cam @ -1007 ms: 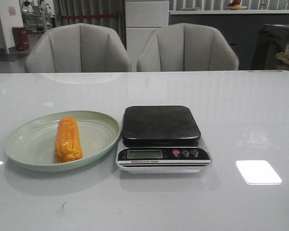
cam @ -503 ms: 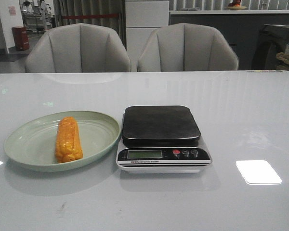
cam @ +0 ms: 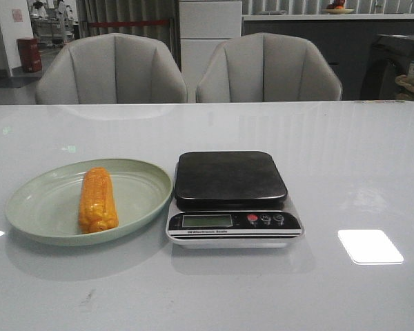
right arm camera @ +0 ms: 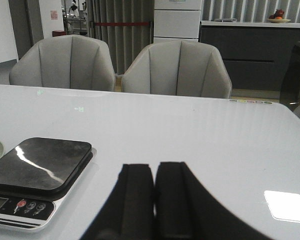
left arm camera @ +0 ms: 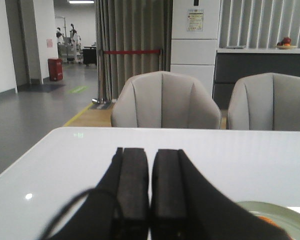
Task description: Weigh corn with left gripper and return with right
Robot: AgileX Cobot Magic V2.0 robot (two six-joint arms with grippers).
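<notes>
The orange-yellow corn (cam: 98,200) lies lengthwise on the pale green plate (cam: 41,196) at the left of the table. The kitchen scale (cam: 231,196) stands just right of the plate, its black platform bare. Neither arm shows in the front view. My left gripper (left arm camera: 150,152) is shut and empty above the table, with the plate's rim (left arm camera: 262,207) and a sliver of corn (left arm camera: 262,218) at the edge of its view. My right gripper (right arm camera: 155,167) is shut and empty, with the scale (right arm camera: 37,167) off to its side.
Two grey chairs (cam: 114,69) (cam: 268,69) stand behind the table's far edge. A bright light reflection (cam: 370,246) lies on the table right of the scale.
</notes>
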